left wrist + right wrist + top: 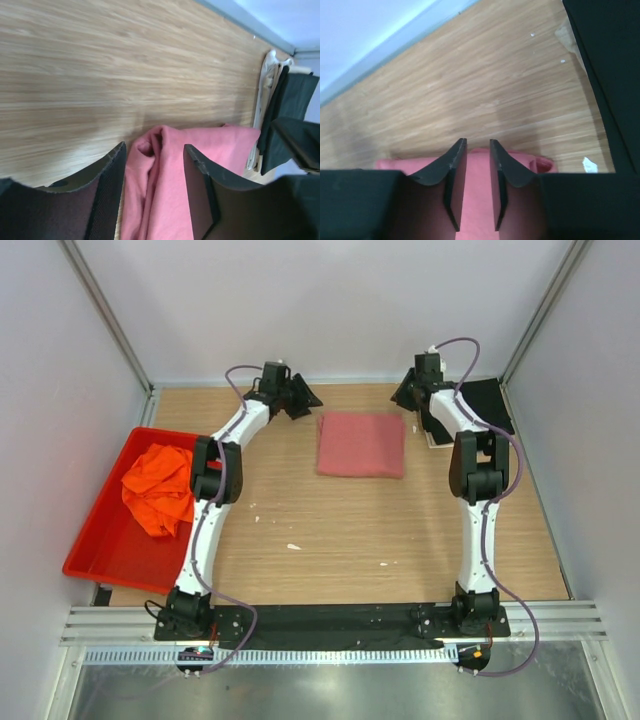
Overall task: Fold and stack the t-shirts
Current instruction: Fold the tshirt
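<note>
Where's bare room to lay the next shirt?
Bare table between left arm and right arm, from the rose-red shirt down to the base rail. Crowded far edge: left pincer and right pincer flank that shirt, black shirt far right.

Far-rt black tee (495, 398) — partly hid behind R arm (476, 468).

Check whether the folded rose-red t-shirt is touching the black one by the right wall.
Apart. The top external view shows a strip of bare table between the rose-red t-shirt and the black t-shirt.
</note>
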`<state>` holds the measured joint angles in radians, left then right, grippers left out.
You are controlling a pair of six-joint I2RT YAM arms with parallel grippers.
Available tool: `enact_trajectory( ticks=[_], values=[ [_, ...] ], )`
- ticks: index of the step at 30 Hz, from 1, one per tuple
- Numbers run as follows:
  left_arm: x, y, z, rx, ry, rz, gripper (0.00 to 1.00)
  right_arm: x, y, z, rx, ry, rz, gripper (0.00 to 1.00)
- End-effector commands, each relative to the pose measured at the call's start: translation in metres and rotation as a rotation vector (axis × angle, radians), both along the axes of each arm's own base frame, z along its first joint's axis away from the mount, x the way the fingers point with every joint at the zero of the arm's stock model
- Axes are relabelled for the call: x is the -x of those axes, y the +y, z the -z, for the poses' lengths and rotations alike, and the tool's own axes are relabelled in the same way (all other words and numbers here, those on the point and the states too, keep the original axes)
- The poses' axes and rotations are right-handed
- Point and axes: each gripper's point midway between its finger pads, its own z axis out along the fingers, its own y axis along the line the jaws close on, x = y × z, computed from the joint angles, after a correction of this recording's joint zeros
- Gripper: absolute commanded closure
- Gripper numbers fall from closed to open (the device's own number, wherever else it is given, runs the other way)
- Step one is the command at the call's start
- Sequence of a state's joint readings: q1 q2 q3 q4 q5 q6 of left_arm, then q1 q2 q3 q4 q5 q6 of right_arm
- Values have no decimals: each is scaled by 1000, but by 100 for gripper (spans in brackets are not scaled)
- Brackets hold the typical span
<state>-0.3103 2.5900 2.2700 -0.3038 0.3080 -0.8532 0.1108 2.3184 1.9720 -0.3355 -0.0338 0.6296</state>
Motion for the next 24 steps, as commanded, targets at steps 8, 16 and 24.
enact_trajectory(
  ticks=[8,16,24],
  values=[
    [37,27,-51,6,-54,129,47,56,3,-65,45,-37,-241,41],
    [123,7,-14,-131,19,263,57,131,8,-24,57,153,-445,46],
    [154,-8,-46,-186,-43,245,59,175,10,-2,27,262,-490,53]
  ],
)
